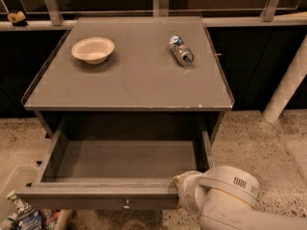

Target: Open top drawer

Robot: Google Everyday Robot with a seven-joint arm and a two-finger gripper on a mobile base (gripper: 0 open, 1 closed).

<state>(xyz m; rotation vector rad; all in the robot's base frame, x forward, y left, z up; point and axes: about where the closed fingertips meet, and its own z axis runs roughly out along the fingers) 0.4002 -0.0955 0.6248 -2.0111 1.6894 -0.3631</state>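
The top drawer (pixel 120 159) of the grey cabinet stands pulled far out toward me, its grey box interior bare. Its front panel (pixel 96 198) runs along the bottom of the view, with a small round metal knob (pixel 126 205) at centre. My gripper (pixel 181 190) sits at the right end of that front panel, just ahead of my white wrist housing (pixel 225 195), which fills the lower right corner.
On the cabinet top (pixel 129 75) rest a cream bowl (pixel 93 49) at the left and a lying can (pixel 181 51) at the right. A white post (pixel 288 83) leans at the right. Litter and a bin (pixel 19 210) sit on the speckled floor at lower left.
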